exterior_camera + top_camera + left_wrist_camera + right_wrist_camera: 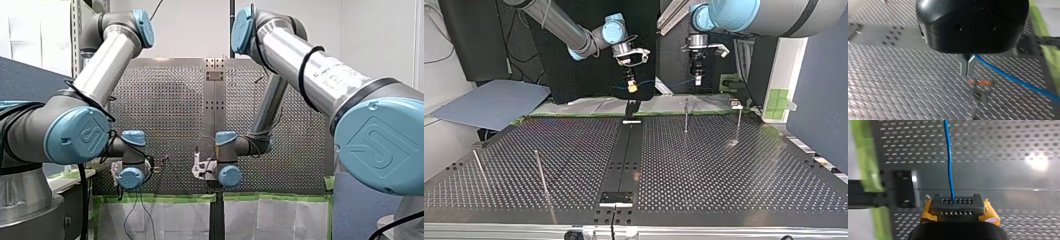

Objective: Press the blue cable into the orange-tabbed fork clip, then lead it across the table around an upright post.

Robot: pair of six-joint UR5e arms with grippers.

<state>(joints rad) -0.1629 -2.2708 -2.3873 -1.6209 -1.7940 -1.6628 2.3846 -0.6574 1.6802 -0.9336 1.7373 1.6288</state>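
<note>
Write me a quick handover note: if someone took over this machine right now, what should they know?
Left end effector: shut, apparently on the blue cable, which runs off from its fingers.
Right end effector: shut on the black block that the same cable runs out of, between yellow pads.
Orange-tabbed fork clip: just ahead of the left fingertips; the cable passes beside it, not in it.
Done: cable held off the table between both arms.
Left to do: press it into the clip, then lead it around an upright post.
</note>
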